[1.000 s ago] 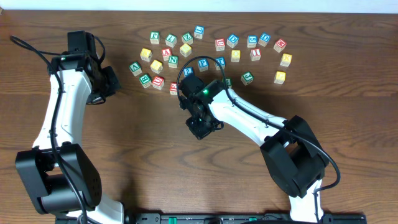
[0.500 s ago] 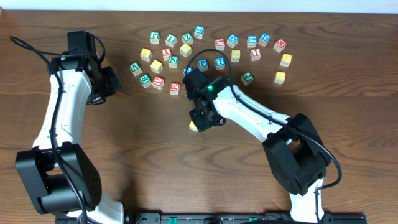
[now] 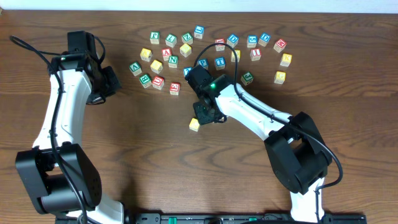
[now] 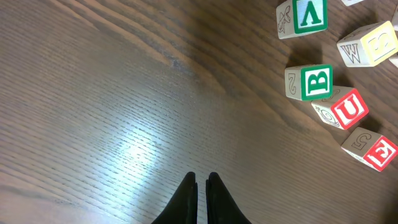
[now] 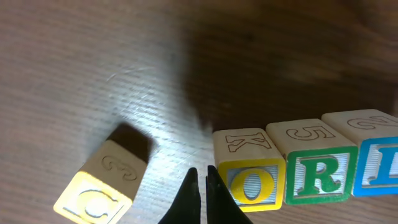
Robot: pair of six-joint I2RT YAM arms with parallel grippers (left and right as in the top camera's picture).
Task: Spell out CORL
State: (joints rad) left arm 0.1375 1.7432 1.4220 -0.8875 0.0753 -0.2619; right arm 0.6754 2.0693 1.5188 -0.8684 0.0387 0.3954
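Nudging looks like the job now: the C cube [image 5: 102, 193] is sat crooked and apart from the O cube [image 5: 249, 174], which is touching the R cube [image 5: 320, 171], with the L cube [image 5: 379, 163] butted on after that. The right gripper [image 5: 200, 180] is clenched on nothing, tips between C and O. The C should probably be squared up first, then slid gently against the O so the row isn't knocked. The left gripper [image 4: 201, 185] is clenched too, parked over the table [image 4: 124, 112].
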